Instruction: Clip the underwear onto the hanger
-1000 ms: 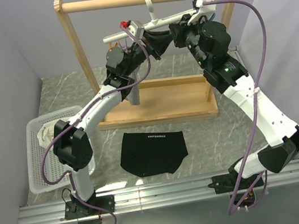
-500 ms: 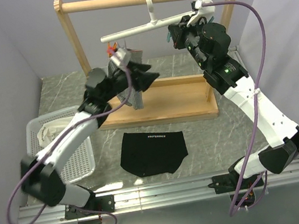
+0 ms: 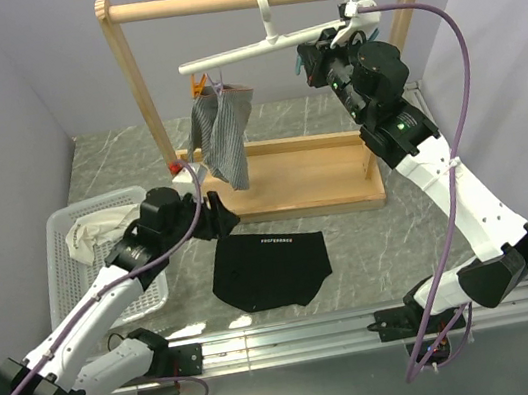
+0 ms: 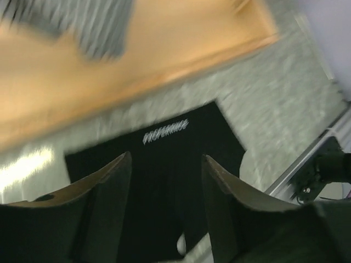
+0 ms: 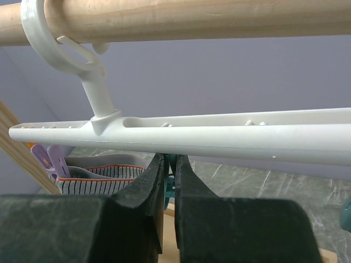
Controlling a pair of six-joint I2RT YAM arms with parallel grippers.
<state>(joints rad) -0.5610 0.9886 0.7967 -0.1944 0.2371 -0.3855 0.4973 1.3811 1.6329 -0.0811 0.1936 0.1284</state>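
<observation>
The black underwear (image 3: 269, 269) lies flat on the table in front of the wooden rack; in the left wrist view it (image 4: 164, 181) fills the space below my fingers. My left gripper (image 3: 222, 215) is open and empty, low over the underwear's upper left edge. The white hanger (image 3: 264, 47) hangs by its hook from the rack's top rod, tilted. My right gripper (image 3: 306, 59) is shut on a teal clip (image 5: 171, 183) just under the hanger bar (image 5: 219, 137). A grey striped garment (image 3: 222, 135) hangs from the bar's left end by an orange and a purple clip (image 3: 199, 86).
The wooden frame rack (image 3: 282, 186) stands mid-table with its base board behind the underwear. A white basket (image 3: 78, 295) with a cream cloth (image 3: 97, 229) sits at the left. Grey walls close in left and right. A metal rail (image 3: 288, 337) runs along the near edge.
My left arm has left the hanger bar near the right gripper and swung down and toward the front, now low over the underwear. The right arm has held still.
</observation>
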